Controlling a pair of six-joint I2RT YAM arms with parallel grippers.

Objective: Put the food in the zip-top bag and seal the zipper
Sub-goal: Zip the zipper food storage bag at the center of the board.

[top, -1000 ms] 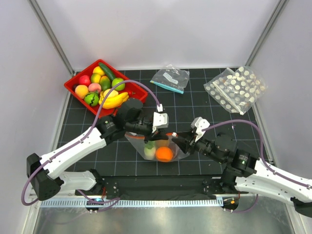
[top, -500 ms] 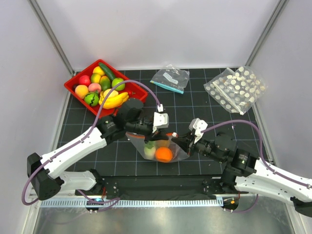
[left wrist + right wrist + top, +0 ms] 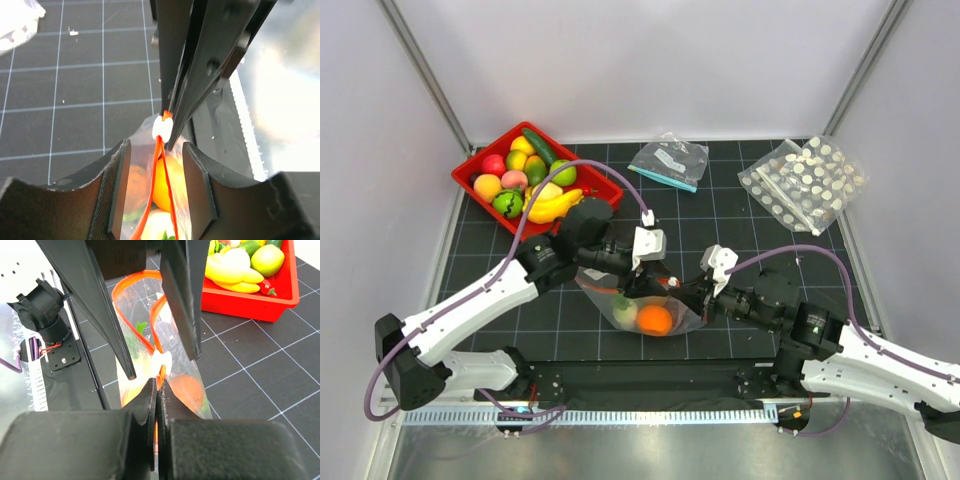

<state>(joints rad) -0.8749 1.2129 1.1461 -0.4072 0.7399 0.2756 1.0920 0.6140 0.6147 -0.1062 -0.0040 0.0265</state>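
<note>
Orange (image 3: 656,318) and a green piece (image 3: 624,312) are in the zip-top bag (image 3: 672,322), mouth not zipped yet. Right gripper (image 3: 156,390) pinches the zipper (image 3: 159,150); left gripper (image 3: 156,172) has its jaws apart around it.

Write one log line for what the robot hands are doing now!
left hand: open, straddling zipper | right hand: shut on zipper | zip-top bag: orange inside, mouth open

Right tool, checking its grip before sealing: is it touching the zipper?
Touching. The right wrist view shows the right tool shut on the zipper, fingers pinching the strip.
</note>
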